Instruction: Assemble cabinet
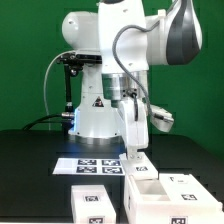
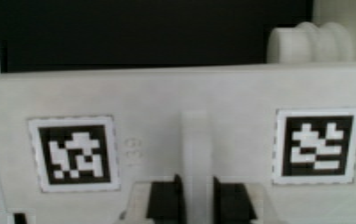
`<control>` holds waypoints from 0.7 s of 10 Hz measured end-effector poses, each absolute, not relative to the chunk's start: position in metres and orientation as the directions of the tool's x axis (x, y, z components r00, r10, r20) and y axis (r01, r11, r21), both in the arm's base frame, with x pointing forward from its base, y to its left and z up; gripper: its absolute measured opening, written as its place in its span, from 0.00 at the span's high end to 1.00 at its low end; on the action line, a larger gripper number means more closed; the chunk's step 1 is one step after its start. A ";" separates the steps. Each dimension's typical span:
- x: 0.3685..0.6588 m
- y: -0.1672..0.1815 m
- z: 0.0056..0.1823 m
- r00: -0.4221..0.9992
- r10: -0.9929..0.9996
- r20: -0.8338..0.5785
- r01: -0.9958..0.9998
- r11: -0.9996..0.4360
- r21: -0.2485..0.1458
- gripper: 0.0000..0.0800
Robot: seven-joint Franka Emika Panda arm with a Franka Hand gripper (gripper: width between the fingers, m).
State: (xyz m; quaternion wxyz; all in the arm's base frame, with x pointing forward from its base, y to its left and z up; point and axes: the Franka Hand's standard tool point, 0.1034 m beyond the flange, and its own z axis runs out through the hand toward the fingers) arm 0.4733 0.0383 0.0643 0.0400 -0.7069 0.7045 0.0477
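The cabinet (image 1: pixel 150 188) is a white open box with tagged panels, standing on the black table at the front, right of centre in the exterior view. My gripper (image 1: pixel 135 153) reaches straight down and holds a separate tagged white part at the box's far left end. In the wrist view the cabinet's white panel (image 2: pixel 175 100) fills the picture with two black-and-white tags on it. My gripper (image 2: pixel 196 198) has its dark fingers (image 2: pixel 157 203) close together on either side of a thin white upright edge of the held part. It looks shut on this edge.
The marker board (image 1: pixel 95 165) lies flat to the left of the cabinet. A loose white tagged panel (image 1: pixel 90 203) lies at the front on the exterior view's left, and another tagged part (image 1: pixel 192 185) lies on its right. A white rounded part (image 2: pixel 317 45) shows beyond the panel.
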 end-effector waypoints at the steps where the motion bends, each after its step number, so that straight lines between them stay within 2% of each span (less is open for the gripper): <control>1: 0.475 0.038 0.065 0.003 -0.992 -0.124 -1.000 -0.004 0.008 0.92; 4: 0.494 0.040 0.063 0.022 -0.994 -0.110 -1.000 -0.021 -0.011 0.92; 7: 0.496 0.040 0.062 0.034 -0.994 -0.107 -0.999 -0.032 -0.016 0.92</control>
